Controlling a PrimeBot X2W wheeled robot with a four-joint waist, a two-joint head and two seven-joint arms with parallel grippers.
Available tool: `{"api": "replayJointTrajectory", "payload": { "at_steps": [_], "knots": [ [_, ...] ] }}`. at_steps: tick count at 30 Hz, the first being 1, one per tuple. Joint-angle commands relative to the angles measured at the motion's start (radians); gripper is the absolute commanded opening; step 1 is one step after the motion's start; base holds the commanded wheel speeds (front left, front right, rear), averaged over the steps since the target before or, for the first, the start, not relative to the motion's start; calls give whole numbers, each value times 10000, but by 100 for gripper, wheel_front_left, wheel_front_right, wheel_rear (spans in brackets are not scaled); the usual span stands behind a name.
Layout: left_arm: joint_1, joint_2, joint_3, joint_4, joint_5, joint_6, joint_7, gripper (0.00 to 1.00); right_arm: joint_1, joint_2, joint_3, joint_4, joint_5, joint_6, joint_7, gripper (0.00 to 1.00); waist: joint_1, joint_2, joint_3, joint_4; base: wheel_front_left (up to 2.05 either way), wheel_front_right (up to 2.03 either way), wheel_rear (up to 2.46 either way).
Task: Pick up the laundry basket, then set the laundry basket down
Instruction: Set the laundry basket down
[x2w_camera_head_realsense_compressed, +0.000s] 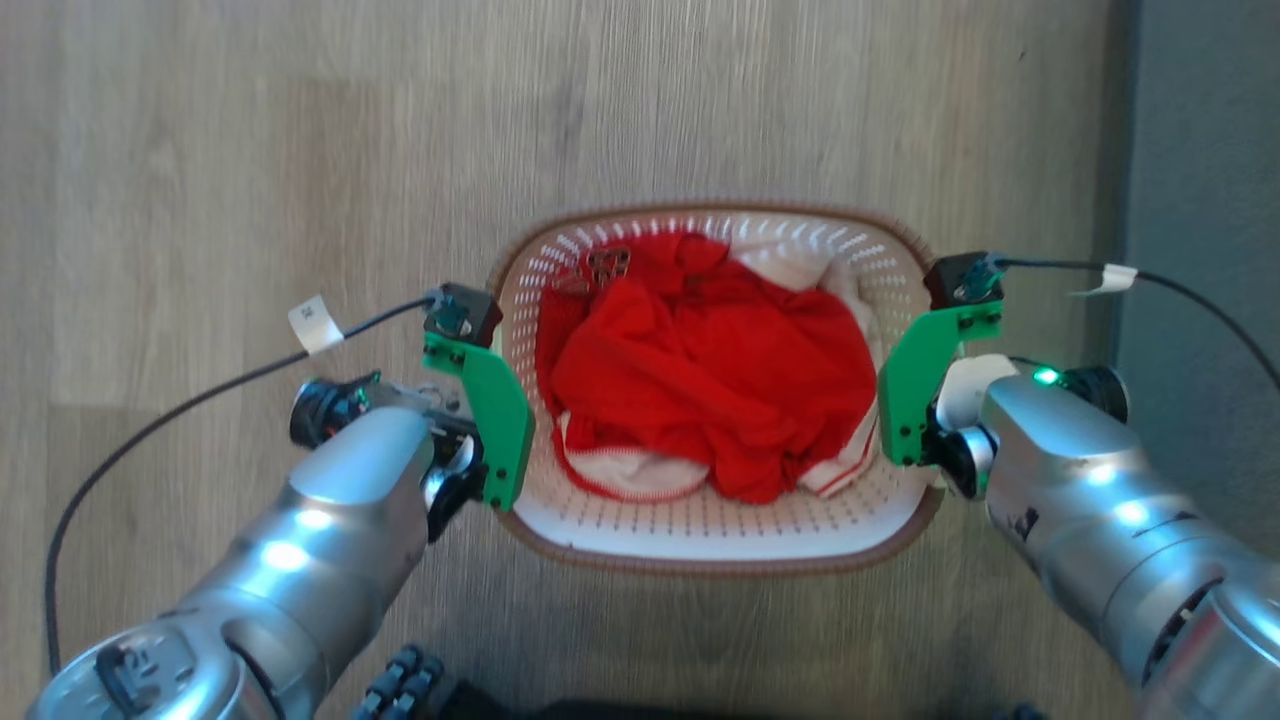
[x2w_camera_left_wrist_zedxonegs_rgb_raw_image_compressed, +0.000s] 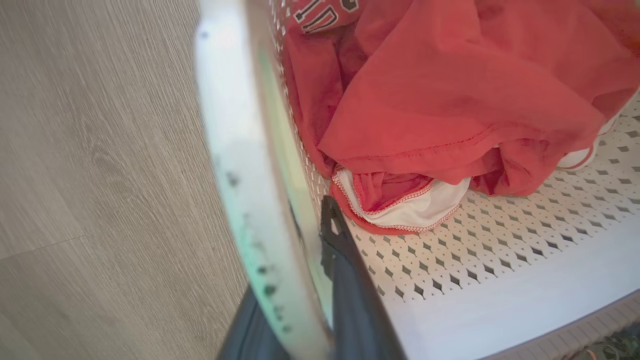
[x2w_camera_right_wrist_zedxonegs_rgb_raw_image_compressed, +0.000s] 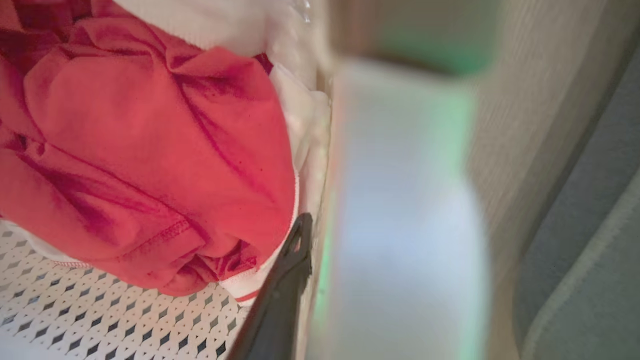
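While both arms reach in from the bottom corners of the head view, the laundry basket (x2w_camera_head_realsense_compressed: 700, 535) sits between them in the middle of the picture, above the pale wooden floor (x2w_camera_head_realsense_compressed: 250, 150), its brown rim uppermost and its long sides running left to right. Whether its base touches the boards cannot be told. The left gripper (x2w_camera_head_realsense_compressed: 497, 425) is closed narrow on the basket's left side: in the left wrist view one dark finger (x2w_camera_left_wrist_zedxonegs_rgb_raw_image_compressed: 350, 290) lies inside against the perforated wall, and the other (x2w_camera_left_wrist_zedxonegs_rgb_raw_image_compressed: 245, 335) runs outside below the white rim, so the wall is pinched between them. The right gripper (x2w_camera_head_realsense_compressed: 905, 400) grips the basket's right side the same way; in the right wrist view its inner finger (x2w_camera_right_wrist_zedxonegs_rgb_raw_image_compressed: 280, 300) presses against the inside wall, while the outer one is hidden behind the blurred white rim. A crumpled red garment (x2w_camera_head_realsense_compressed: 700, 370) fills most of the basket, with a white garment (x2w_camera_head_realsense_compressed: 790, 265) showing behind and beneath it. A black cable (x2w_camera_head_realsense_compressed: 200, 395) trails from the left wrist across the floor. A grey strip of flooring (x2w_camera_head_realsense_compressed: 1200, 150) runs along the right edge, well apart from the basket.
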Motion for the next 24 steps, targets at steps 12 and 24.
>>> {"api": "replayJointTrajectory", "payload": {
  "at_steps": [12, 24],
  "knots": [
    [-724, -17, 2, -706, 668, 243, -797, 0, 59, -357, -870, -207, -538, 156, -845, 0, -3, 0, 2097, -42, 0, 0, 0],
    [-941, -18, 2, -919, 607, 397, -977, 0, -163, -511, -1591, -206, -1376, 156, -1205, 0, -3, 0, 2793, 12, 0, 0, 0]
  ]
}}
